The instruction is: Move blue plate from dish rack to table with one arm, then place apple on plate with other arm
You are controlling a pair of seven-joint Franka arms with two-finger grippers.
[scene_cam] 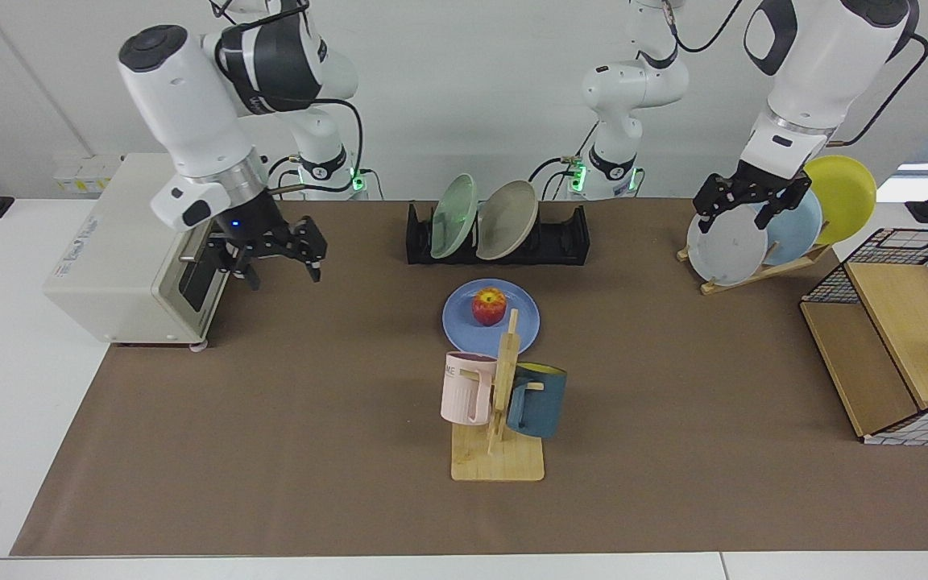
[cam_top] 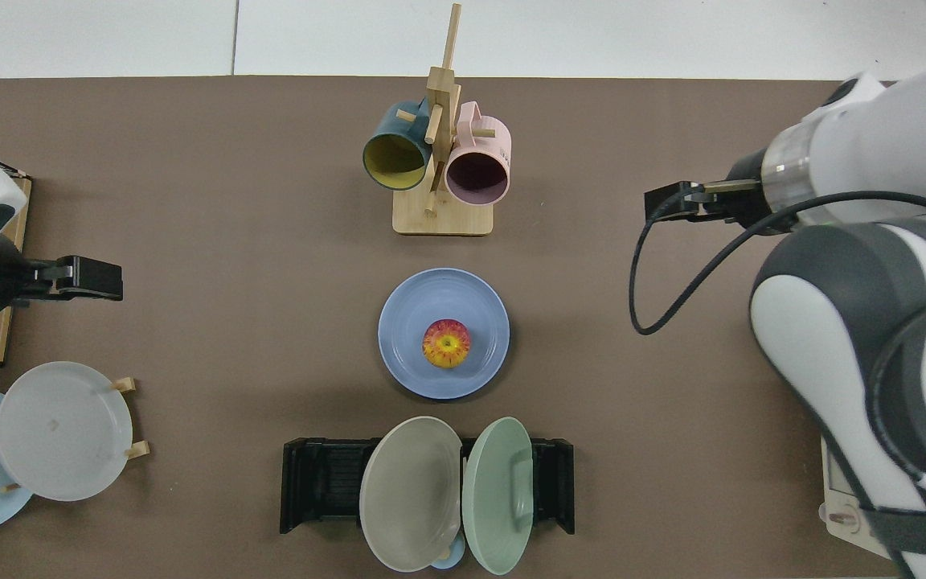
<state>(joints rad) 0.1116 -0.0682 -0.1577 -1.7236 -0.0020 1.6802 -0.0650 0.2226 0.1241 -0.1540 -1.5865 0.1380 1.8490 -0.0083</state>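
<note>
Evidently both steps look finished: the round periwinkle-blue plate [scene_cam: 490,318] lies flat on the brown-matted surface [scene_cam: 311,419] before the black slotted dish rack [scene_cam: 498,235], bearing the small red-yellow apple [scene_cam: 489,306]. Right gripper [scene_cam: 275,256] and left gripper [scene_cam: 751,207] hang well apart from it, jaws apart, empty.

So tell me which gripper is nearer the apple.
Right. The right gripper hangs open in front of the toaster oven, off to one side of the apple. The left gripper waits open by the wooden plate stand, farther away.
</note>
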